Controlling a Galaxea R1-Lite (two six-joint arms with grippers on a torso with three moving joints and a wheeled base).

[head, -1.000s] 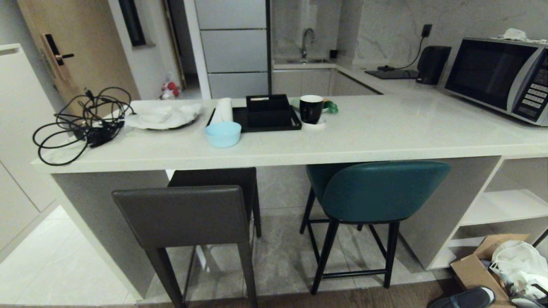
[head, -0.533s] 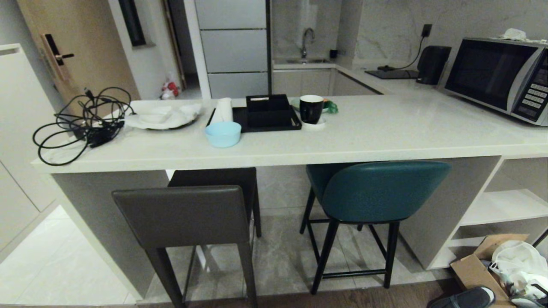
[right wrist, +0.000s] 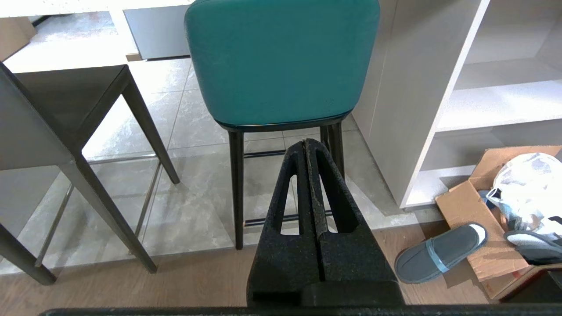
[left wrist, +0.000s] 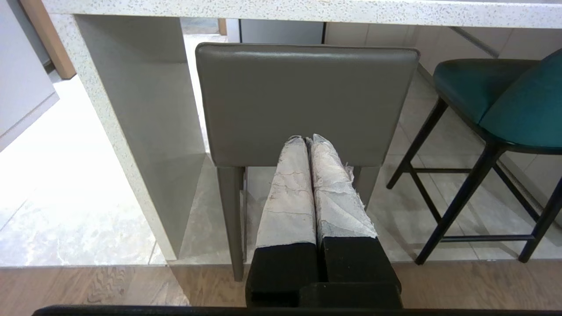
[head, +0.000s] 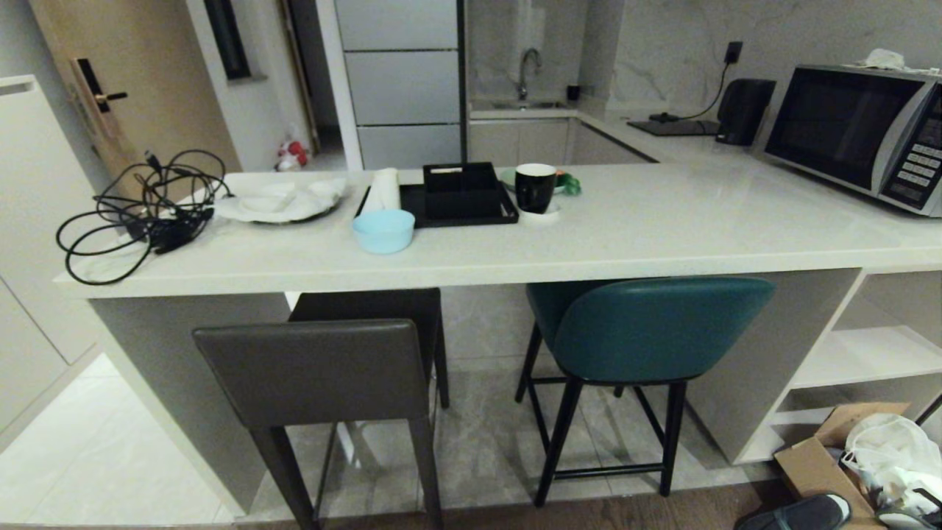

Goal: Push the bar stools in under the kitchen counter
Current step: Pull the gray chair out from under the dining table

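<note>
In the head view, the kitchen counter [head: 662,228] is being seen as a long white slab stretching across the scene, with open shelves [head: 868,357] at its right end. The grey stool [head: 316,372] is being shown at the left, its seat partly beneath the slab and its low back standing out on the near side. The teal stool [head: 647,327] is being shown to the right of it, its seat reaching under the counter edge and its curved back just below the slab's front. A tangle of black cable [head: 136,210], a light blue bowl [head: 383,230], a black tray [head: 460,195], a dark mug [head: 535,187] and a microwave [head: 857,132] are being carried on the counter top. No arm is being shown here.

In the left wrist view, the left gripper [left wrist: 306,139] is being held clenched, its taped fingers [left wrist: 290,193] pressed together with nothing between them, pointing at the back of the grey stool [left wrist: 307,101]; whether it is touching cannot be told.

In the right wrist view, the right gripper [right wrist: 307,142] is being kept clenched and empty, aimed below the back of the teal stool [right wrist: 281,61], apart from it. A cardboard box [right wrist: 478,228] and a slipper [right wrist: 439,252] are being seen on the floor beside the shelves.
</note>
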